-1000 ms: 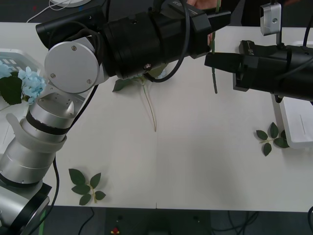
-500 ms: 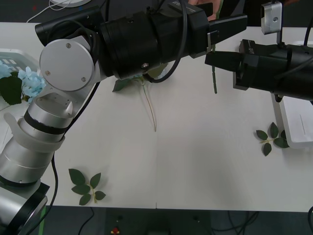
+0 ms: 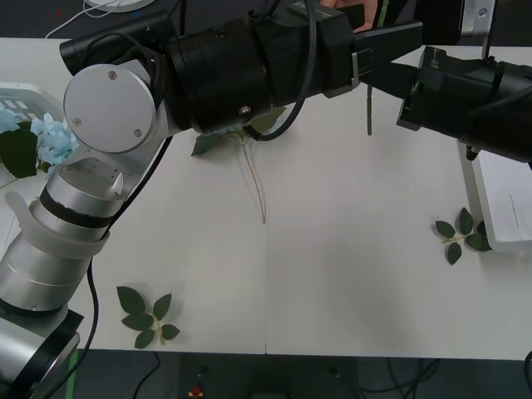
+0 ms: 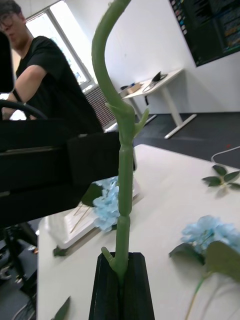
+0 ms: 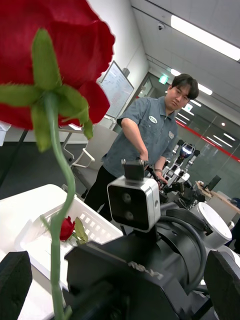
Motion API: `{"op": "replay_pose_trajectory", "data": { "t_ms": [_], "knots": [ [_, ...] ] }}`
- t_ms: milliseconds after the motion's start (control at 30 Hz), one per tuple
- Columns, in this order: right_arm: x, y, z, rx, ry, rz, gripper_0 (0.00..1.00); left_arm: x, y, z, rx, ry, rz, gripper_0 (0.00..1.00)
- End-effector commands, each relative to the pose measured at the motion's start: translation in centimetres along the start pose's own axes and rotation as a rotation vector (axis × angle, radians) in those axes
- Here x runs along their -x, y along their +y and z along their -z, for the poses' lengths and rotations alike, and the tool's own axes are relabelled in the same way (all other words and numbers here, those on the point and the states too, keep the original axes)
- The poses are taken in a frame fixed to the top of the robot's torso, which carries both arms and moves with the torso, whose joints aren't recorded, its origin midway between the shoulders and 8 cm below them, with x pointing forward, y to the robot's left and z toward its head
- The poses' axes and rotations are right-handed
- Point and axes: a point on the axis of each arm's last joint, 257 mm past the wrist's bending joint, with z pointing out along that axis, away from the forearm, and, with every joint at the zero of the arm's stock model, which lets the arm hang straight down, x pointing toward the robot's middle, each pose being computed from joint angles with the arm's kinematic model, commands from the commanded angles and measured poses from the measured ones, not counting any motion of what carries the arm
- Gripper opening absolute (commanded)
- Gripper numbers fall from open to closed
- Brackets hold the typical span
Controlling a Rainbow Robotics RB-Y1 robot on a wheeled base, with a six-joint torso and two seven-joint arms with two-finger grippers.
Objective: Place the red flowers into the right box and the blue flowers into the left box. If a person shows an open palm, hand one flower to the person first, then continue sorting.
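Two grippers meet high over the table's far edge. The right gripper (image 4: 120, 280) is clenched on the green stem (image 4: 121, 200) of a red rose (image 5: 50, 55), its black fingers pressed to both sides of it (the bloom rises above). The left gripper (image 5: 120, 285) is released, fingers spread wide either side of the right arm. A blue flower (image 3: 51, 137) lies by the left box (image 3: 29, 90); the right box (image 3: 499, 199) sits opposite.
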Motion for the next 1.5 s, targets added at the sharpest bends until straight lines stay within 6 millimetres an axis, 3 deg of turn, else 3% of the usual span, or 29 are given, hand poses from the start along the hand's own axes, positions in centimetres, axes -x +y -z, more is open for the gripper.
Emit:
{"op": "replay_pose_trajectory", "data": {
  "t_ms": [33, 333, 900, 1100, 1400, 1433, 1467, 1500],
  "knots": [
    [3.0, -2.3, 0.4, -0.095, -0.022, 0.138, 0.0, -0.2, -0.2, 0.4, -0.002, 0.005, -0.087, 1.0],
    [6.7, -8.5, 2.0, -0.352, -0.104, 0.304, 0.0, -0.2, -0.2, 0.4, -0.002, 0.005, -0.087, 1.0],
    [10.2, -15.8, 1.1, -0.545, -0.135, 0.44, 0.0, -0.2, -0.2, 0.4, -0.002, 0.005, -0.087, 1.0],
    [10.6, -17.3, 0.5, -0.583, -0.13, 0.467, 0.0, -0.2, -0.2, 0.4, -0.002, 0.005, -0.087, 1.0],
    [10.5, -17.7, 0.1, -0.593, -0.132, 0.467, 0.0, -0.2, -0.2, 0.4, -0.002, 0.005, -0.087, 1.0],
    [10.4, -17.7, 0.1, -0.592, -0.13, 0.466, 0.13, -0.2, -0.2, 0.4, -0.002, 0.005, -0.087, 1.0],
    [10.4, -17.7, 0.1, -0.592, -0.131, 0.465, 0.35, -0.2, -0.2, 0.4, -0.002, 0.005, -0.087, 1.0],
    [10.6, -17.6, 0.0, -0.591, -0.133, 0.467, 0.78, -0.2, -0.2, 0.4, -0.002, 0.005, -0.087, 1.0]
  ]
}}
